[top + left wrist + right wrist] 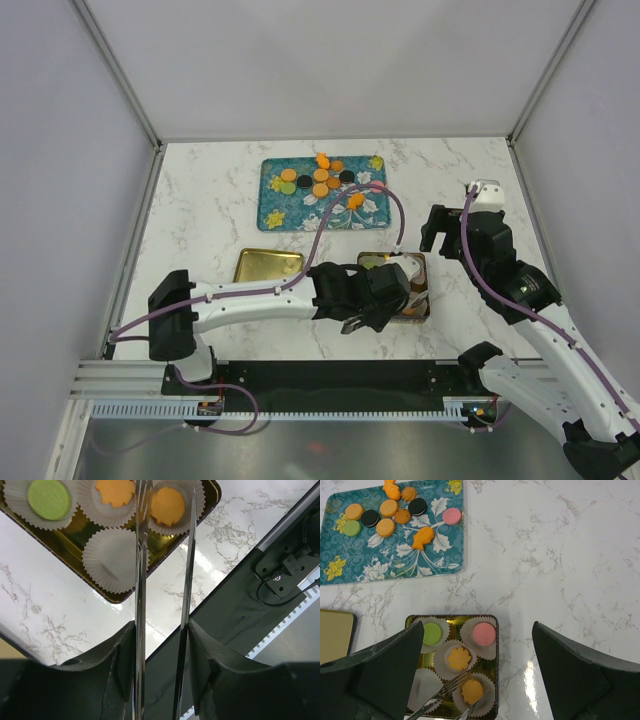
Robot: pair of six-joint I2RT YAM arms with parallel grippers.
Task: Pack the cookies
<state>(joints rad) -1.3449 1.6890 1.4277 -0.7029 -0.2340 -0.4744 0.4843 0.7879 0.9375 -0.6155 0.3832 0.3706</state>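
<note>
Left end effector [168, 487], straddling one orange cookie [167, 506]

White marble counter [200, 200] is carrying three things: blue floral tray [275, 210] sitting far-middle, flat gold lid [268, 267] lying near-left, open gold tin [454, 618] sitting to the lid's right, close to the tray.

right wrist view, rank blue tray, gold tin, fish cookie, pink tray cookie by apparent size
1. blue tray, largest though cropped
2. gold tin
3. fish cookie
4. pink cookie on the tray, smallest
</note>
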